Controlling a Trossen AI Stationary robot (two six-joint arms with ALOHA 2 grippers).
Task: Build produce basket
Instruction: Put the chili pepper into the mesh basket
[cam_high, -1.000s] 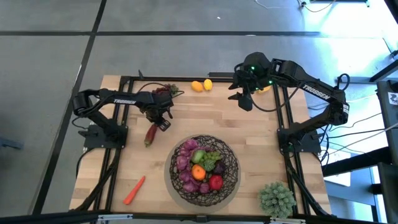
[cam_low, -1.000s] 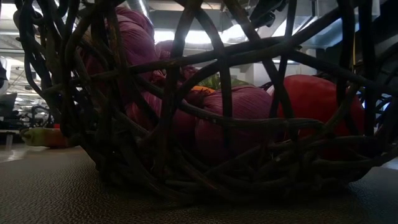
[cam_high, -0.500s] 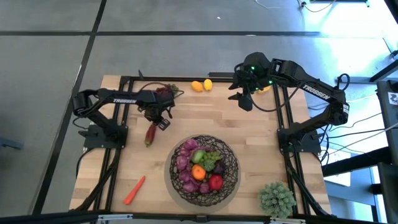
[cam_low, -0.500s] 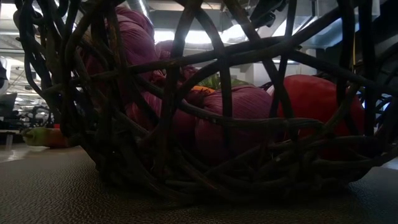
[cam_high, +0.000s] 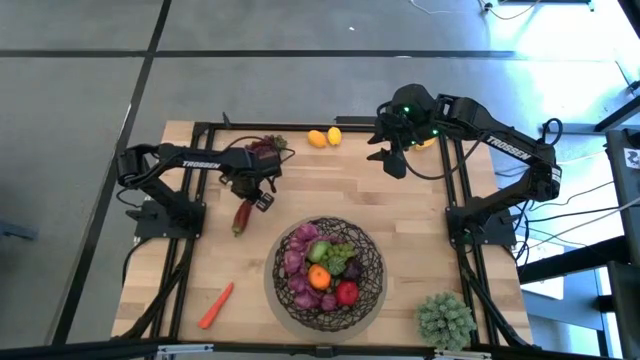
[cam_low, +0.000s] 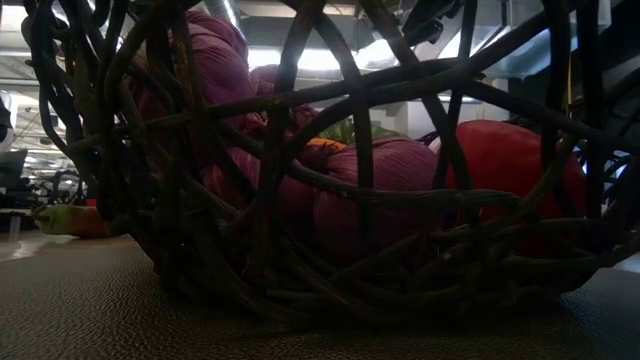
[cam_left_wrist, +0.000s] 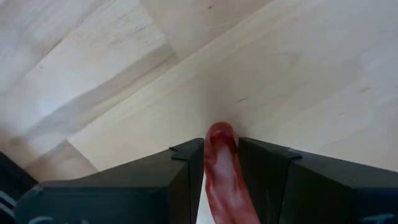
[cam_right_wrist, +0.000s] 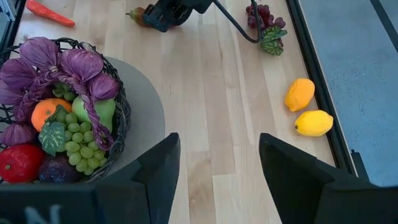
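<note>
Left arm moved slightly since earlier, left pincer (cam_left_wrist: 221, 163) clamped on red pepper (cam_left_wrist: 222, 168), right pincer (cam_right_wrist: 214, 165) apart, pale wood table (cam_high: 420, 240).

The high view is bright and even, and the wooden table (cam_high: 400, 230) looks pale and clear. Very bright light washes out the floor at the top right corner. In the low view the basket (cam_low: 330, 200) is dark against glowing ceiling lights behind it, and the room far back is fuzzy. The left wrist view is bright, with a soft gray shadow on the wood. The right wrist view is clear and sharp.
</note>
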